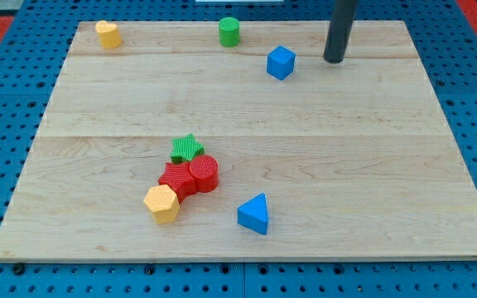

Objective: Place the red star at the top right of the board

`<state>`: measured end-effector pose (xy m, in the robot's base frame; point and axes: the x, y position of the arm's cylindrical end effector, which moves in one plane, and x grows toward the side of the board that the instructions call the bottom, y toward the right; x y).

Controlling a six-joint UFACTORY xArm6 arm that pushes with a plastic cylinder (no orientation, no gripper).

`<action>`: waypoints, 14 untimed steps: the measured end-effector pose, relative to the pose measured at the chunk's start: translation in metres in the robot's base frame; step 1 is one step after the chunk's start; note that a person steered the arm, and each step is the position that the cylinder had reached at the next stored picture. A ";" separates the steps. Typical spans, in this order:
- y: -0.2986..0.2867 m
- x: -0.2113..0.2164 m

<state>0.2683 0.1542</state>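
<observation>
The red star (175,179) lies on the wooden board (371,165) at the lower left of centre. It touches a red cylinder (204,174) on its right, a green star (186,149) above it and a yellow hexagon block (162,204) below it. My tip (334,60) stands near the board's top right, far from the red star and just right of a blue cube (280,63).
A blue triangle block (254,214) lies right of the cluster near the bottom. A green cylinder (229,31) stands at the top centre and a yellow block (108,35) at the top left. A blue pegboard surrounds the board.
</observation>
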 end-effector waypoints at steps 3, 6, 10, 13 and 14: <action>-0.231 0.106; -0.271 0.261; -0.188 0.269; -0.077 0.179; -0.105 0.157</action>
<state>0.4257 0.0493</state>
